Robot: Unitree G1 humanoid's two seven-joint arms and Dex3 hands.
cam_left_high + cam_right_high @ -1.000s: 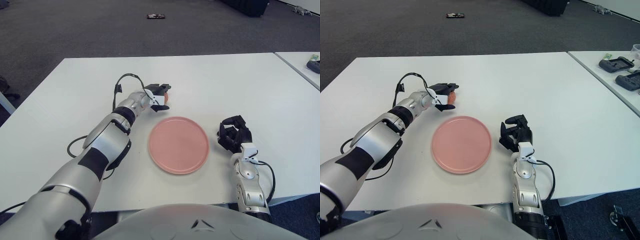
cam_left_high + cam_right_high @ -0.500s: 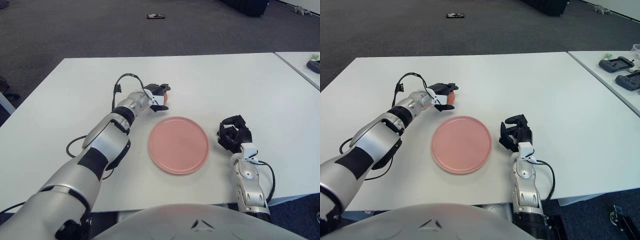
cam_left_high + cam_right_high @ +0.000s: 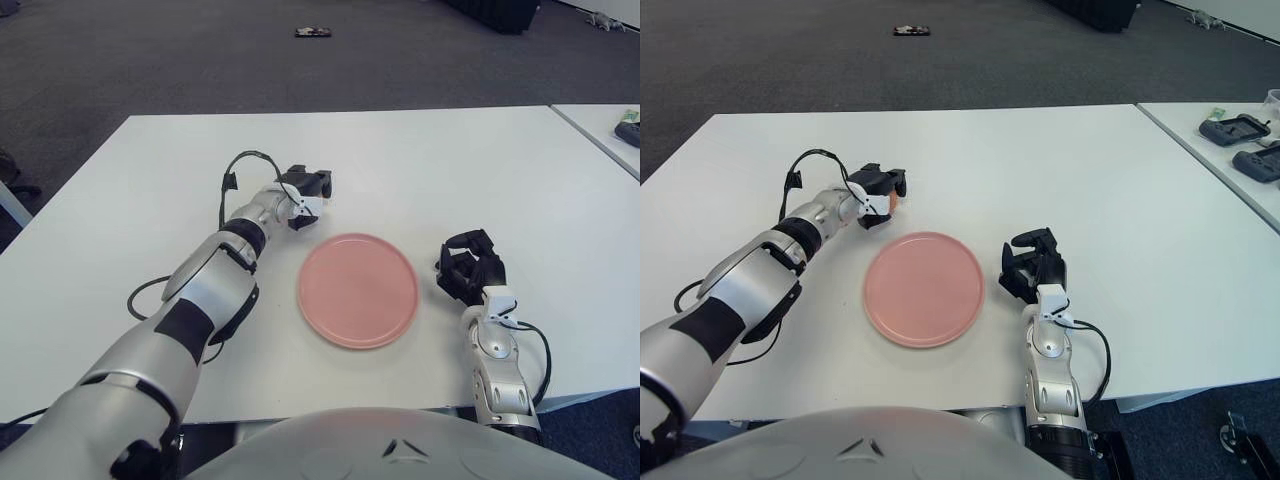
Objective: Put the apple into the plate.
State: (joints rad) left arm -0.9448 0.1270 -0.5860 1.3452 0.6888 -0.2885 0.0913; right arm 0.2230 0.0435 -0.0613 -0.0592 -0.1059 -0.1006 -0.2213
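Apple (image 3: 894,201) — small, reddish-orange, almost wholly hidden; only a sliver shows between the dark fingers (image 3: 887,182) in the right eye view. Location: on or just above the white table (image 3: 450,170), beyond the far-left rim of the plate; whether it touches the table cannot be told.

Left hand (image 3: 305,192) — at work, arm stretched forward and inward. Fingers curled closely round the apple, palm turned down over it; grip appears closed on the fruit.

Plate (image 3: 357,290) — pink, round, flat, nothing in it. Lies just near of the left hand, toward the robot and slightly to its right. Apple and plate apart, not touching.

Right hand (image 3: 470,268) — idle, showing just right of the plate, fingers bent inward, holding nothing.

Status, as judged: apple grasped, transfer to the plate not yet made.

Risks, as judged:
- Slip from the grip — the fruit is round and smooth, and so little of it shows that the hold cannot be checked.
- Roll-off on release — the plate has hardly any lip; a drop from height or off-centre would send the apple onto the table.
- Plate nudged — a low carry could catch its rim.
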